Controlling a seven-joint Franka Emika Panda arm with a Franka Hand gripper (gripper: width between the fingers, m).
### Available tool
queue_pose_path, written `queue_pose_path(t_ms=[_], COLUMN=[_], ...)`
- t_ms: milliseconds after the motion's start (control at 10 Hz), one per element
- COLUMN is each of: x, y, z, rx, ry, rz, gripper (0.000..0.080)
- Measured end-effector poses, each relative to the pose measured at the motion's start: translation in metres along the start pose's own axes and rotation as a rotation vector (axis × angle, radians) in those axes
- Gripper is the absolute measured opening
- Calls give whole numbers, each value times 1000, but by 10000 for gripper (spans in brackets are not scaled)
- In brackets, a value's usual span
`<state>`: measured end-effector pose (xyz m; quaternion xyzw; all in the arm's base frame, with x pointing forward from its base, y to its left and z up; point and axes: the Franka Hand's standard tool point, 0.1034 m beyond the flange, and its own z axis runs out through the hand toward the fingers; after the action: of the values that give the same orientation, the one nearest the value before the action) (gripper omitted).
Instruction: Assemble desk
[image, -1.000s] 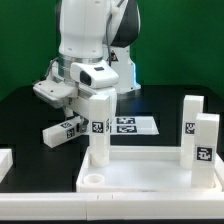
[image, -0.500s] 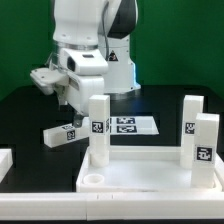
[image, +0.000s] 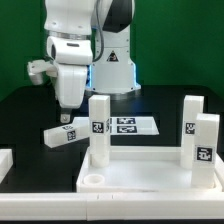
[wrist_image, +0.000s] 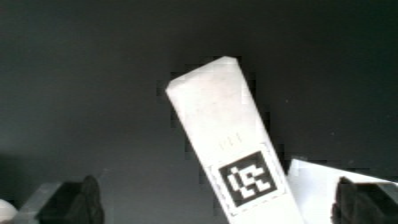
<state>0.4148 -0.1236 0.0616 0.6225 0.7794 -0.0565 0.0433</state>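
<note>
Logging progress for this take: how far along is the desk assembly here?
Done: three legs stand upright in the desk top, including the near one. In hand: nothing; the hand hovers open above the loose fourth leg lying on the black table. Left: grasp that leg and fit it into the empty corner hole.

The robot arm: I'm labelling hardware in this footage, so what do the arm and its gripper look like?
The arm is glossy white, bulky and rounded, with a black joint section near its top. Its gripper ends in two dark fingers. A grey cable runs down the arm, and a warning triangle marks its base.
</note>
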Motion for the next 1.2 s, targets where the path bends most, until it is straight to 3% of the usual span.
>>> queue_pose_path(t_ms=[100,200,400,600,1000,1200], x=[-1,-5,-16,-21,-20,-22], y=[0,4,30,32,29,30], z=[0,-2,-5,-8,-5,-2], rx=[0,27,67,108,110,122], ry=[2,6,3,-9,-4,1], rz=[105,258,605,820,1028,1274], gripper=[649,649,649,649,649,649])
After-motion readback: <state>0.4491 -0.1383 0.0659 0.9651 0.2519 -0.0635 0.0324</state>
